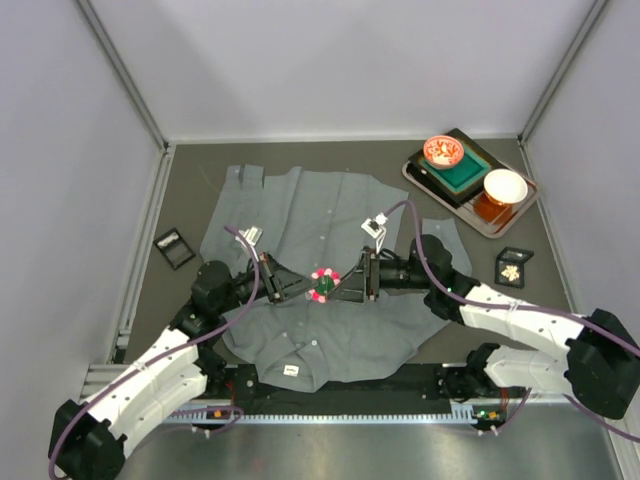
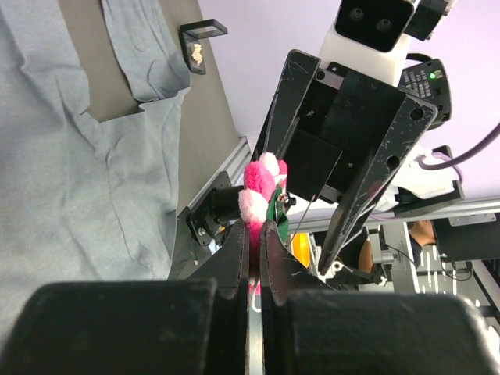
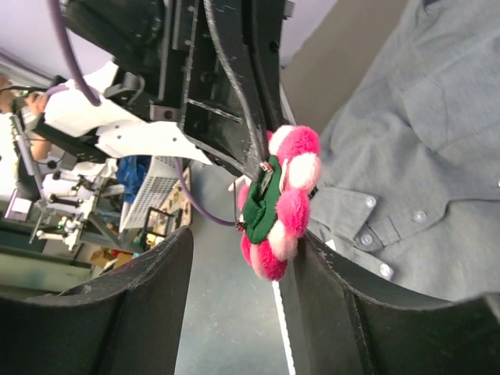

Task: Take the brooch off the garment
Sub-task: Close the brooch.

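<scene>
The brooch (image 1: 323, 283), a ring of pink and pale pompoms on a green backing, hangs in the air over the middle of the garment (image 1: 300, 215), a grey button-up shirt spread flat on the table. My left gripper (image 2: 254, 230) is shut on the brooch (image 2: 262, 183) at its left edge. My right gripper (image 3: 248, 234) faces it, open, with its jaws on either side of the brooch (image 3: 281, 207). The right finger (image 3: 328, 281) is close beside the pompoms and the other stands well off. No cloth shows between the brooch and the garment (image 3: 406, 141).
A tray (image 1: 424, 175) at the back right carries a red-patterned bowl (image 1: 443, 151) and a white bowl (image 1: 505, 186). A small black box (image 1: 174, 248) lies left of the shirt, another (image 1: 513, 266) to its right. Walls enclose the table.
</scene>
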Tool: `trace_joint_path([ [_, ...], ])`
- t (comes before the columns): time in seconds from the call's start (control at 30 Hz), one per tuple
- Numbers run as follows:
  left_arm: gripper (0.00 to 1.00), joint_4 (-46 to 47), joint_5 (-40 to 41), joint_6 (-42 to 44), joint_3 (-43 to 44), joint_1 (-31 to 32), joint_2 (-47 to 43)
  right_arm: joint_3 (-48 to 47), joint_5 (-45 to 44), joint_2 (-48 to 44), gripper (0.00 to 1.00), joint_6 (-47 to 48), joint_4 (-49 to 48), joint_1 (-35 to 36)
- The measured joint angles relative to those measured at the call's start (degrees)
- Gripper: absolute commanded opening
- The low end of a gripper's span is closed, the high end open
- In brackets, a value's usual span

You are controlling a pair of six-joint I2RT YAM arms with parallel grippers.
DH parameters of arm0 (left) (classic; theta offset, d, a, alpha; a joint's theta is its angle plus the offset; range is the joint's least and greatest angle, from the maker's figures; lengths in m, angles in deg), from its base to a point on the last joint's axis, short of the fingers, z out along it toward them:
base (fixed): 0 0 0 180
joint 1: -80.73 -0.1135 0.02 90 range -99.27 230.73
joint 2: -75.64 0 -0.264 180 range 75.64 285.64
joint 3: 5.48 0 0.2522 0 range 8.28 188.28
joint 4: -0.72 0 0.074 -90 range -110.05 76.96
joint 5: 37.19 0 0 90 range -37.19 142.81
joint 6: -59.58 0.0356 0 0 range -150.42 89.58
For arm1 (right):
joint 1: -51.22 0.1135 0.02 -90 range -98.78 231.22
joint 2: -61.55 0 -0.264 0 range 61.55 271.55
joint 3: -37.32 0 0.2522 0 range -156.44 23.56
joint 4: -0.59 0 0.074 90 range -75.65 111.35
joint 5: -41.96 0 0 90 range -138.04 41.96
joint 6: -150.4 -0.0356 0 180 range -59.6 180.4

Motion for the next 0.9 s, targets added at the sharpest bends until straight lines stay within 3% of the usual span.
trace_joint_path([
  [0.17,0.0,3.43,-0.74,-1.25,-0.79,0.0,-0.28,2.27,0.26,0.24,0.43,-3.34,-7.85,0.0],
  [0.57,0.0,6.45,-2.73,-2.43,-1.49,0.0,-0.61,2.32,0.26,2.95,0.41,-5.6,-13.84,-0.02],
  [0.9,0.0,6.49,-3.56,-2.75,-1.81,-0.02,-0.66,2.32,1.29,5.35,0.3,-7.74,-16.96,-0.39],
])
